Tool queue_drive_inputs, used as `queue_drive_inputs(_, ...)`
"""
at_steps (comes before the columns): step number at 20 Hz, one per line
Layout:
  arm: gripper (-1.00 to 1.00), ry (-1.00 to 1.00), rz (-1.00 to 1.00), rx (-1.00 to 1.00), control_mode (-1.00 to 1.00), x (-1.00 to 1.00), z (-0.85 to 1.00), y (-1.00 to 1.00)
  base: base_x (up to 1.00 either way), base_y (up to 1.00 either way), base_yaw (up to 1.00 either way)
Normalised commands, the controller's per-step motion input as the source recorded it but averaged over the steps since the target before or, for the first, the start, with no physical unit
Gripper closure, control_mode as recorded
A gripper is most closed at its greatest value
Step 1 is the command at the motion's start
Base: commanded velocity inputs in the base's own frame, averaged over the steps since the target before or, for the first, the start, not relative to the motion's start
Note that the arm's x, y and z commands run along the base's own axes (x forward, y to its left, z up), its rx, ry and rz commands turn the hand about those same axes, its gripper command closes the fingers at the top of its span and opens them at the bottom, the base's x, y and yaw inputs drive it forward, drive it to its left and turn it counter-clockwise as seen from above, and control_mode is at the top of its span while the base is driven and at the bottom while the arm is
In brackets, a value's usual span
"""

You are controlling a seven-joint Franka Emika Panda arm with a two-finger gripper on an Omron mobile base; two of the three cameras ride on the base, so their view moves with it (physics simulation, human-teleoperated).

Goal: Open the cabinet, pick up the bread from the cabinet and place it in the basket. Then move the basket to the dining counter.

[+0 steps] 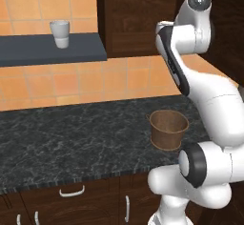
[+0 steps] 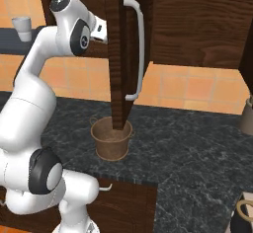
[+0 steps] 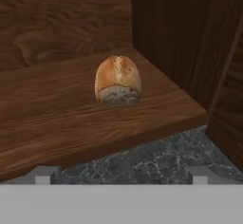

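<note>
Inside, the bread [image 3: 118, 79] sits on the cabinet [image 3: 71, 109] shelf. The gripper [image 3: 121, 174] fingers stand apart, seemingly empty. The basket [image 2: 112, 138] waits below.

Even, soft rendered light; slightly blurry; no glare.

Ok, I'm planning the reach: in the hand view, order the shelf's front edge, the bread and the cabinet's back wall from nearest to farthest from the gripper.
From the gripper:
1. Shelf's front edge, just ahead, low.
2. Bread, centre of the shelf.
3. Cabinet's back wall, behind the bread.
</note>
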Motion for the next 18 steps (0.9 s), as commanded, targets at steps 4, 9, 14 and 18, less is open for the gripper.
queue_drive_inputs(4, -1.0, 0.18, 0.0, 0.0, -1.0, 0.64, 0.0, 0.0, 0.0, 0.0, 0.0)
queue_drive_inputs(9, -1.0, 0.0, 0.0, 0.0, -1.0, 0.64, -0.08, -0.13, 0.0, 0.0, 0.0)
queue_drive_inputs(14, -1.0, -0.05, 0.0, -0.03, -1.0, 0.56, -0.23, -0.19, 0.0, 0.0, 0.0)
queue_drive_inputs(18, -1.0, 0.0, 0.0, -0.04, -1.0, 0.52, -0.13, -0.05, 0.0, 0.0, 0.0)
